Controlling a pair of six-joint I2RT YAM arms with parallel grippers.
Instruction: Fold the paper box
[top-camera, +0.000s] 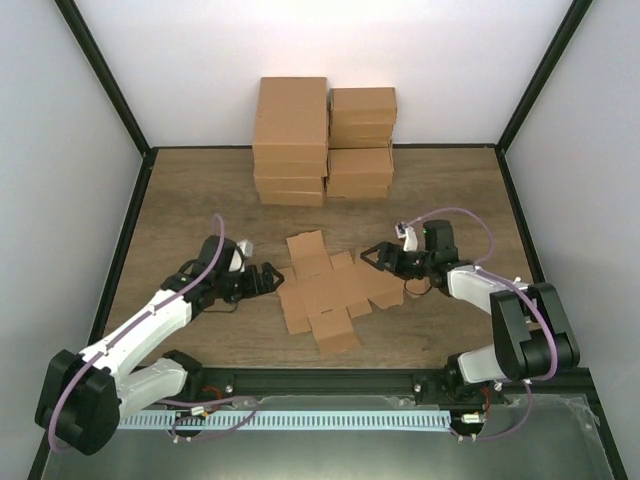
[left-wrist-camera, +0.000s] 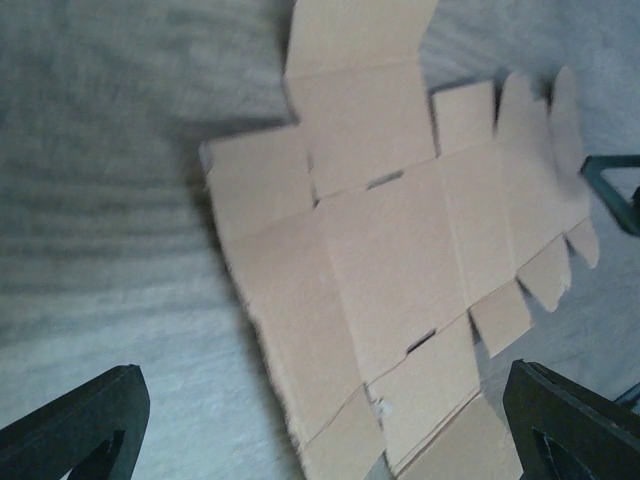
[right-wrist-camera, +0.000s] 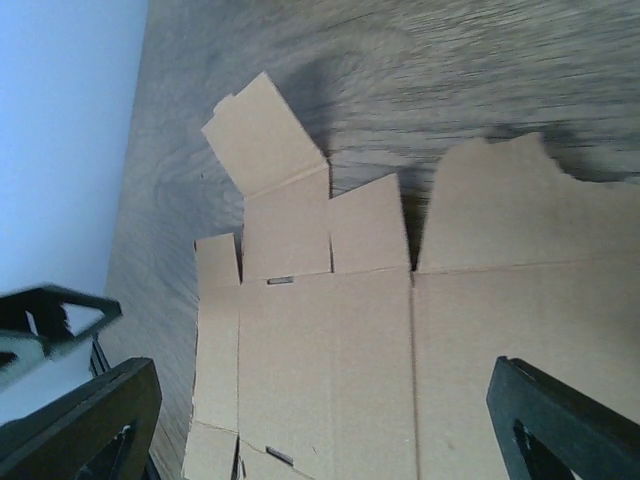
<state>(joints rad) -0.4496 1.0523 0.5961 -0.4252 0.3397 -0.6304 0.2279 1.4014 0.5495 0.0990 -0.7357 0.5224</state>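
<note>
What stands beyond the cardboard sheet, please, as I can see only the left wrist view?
Observer: Two stacks of brown cartons stand at the far edge of the table, apart from the paper box.
Operator: Is the right gripper open?
Observer: Yes, the right gripper is open at the sheet's right edge, opposite the open left gripper.
Operator: Is anything folded?
Observer: No wall stands yet; only the far flap looks slightly lifted, casting a shadow.
</note>
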